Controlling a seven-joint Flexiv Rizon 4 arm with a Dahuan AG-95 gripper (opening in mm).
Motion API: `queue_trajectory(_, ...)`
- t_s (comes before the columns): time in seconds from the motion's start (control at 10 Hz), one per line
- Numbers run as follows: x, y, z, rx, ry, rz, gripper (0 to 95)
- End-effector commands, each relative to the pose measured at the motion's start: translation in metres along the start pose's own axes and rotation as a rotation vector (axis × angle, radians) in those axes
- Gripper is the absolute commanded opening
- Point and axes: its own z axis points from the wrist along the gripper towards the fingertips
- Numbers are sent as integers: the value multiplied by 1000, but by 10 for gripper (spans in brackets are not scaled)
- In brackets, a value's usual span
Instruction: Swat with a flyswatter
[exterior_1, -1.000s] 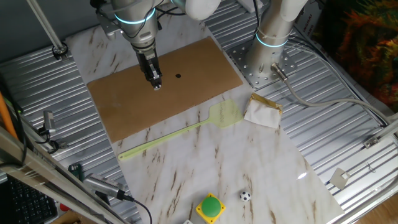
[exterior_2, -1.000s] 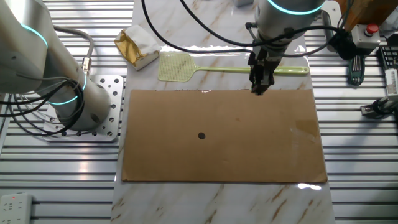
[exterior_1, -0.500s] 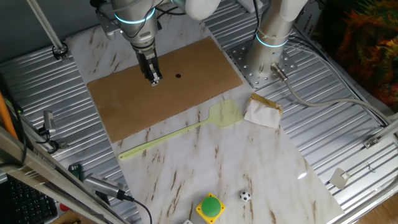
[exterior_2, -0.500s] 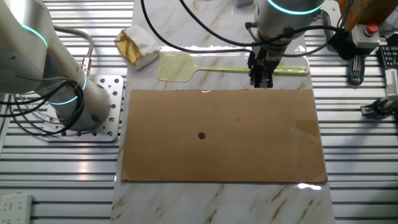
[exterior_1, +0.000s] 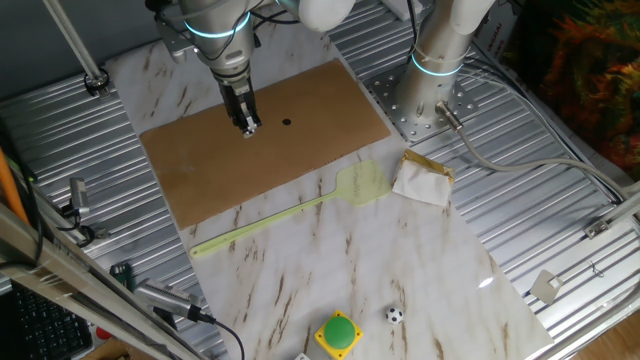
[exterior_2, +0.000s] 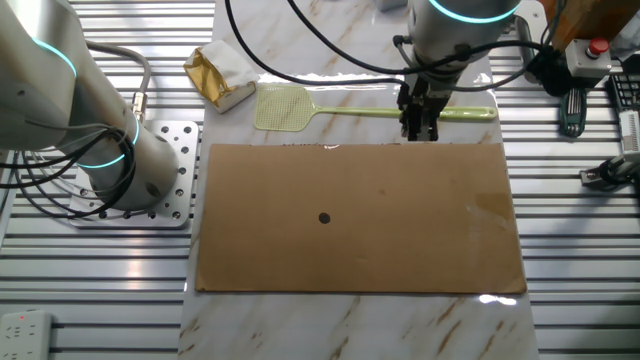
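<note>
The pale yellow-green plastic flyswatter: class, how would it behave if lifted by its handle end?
The pale yellow-green plastic flyswatter looks thin and flat, so it is probably light. Its long narrow handle would likely flex, letting the mesh head droop. Lying flat, it should not roll.

I see a marble top (exterior_1: 400, 260) on ribbed metal decking (exterior_1: 560, 220); a brown board (exterior_2: 360, 215) lies on the marble.

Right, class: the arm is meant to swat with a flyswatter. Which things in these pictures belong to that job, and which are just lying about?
Belong to the job:
- flyswatter, flat on the marble beside the board
- gripper, above the board
- brown board with its dark spot, probably the target

Lying about:
- crumpled paper packet
- green button
- small ball
</note>
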Motion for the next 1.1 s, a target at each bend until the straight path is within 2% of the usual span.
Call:
queue_trajectory(0.1,1,1,-1,-3,-3,17,0)
queue_trajectory(0.3,1,1,-1,-8,-16,31,0)
queue_trajectory(0.9,0,1,0,-14,-11,43,0)
queue_trajectory(1.0,-1,8,4,-18,-14,50,0)
queue_trajectory(1.1,-1,33,16,-13,-24,67,0)
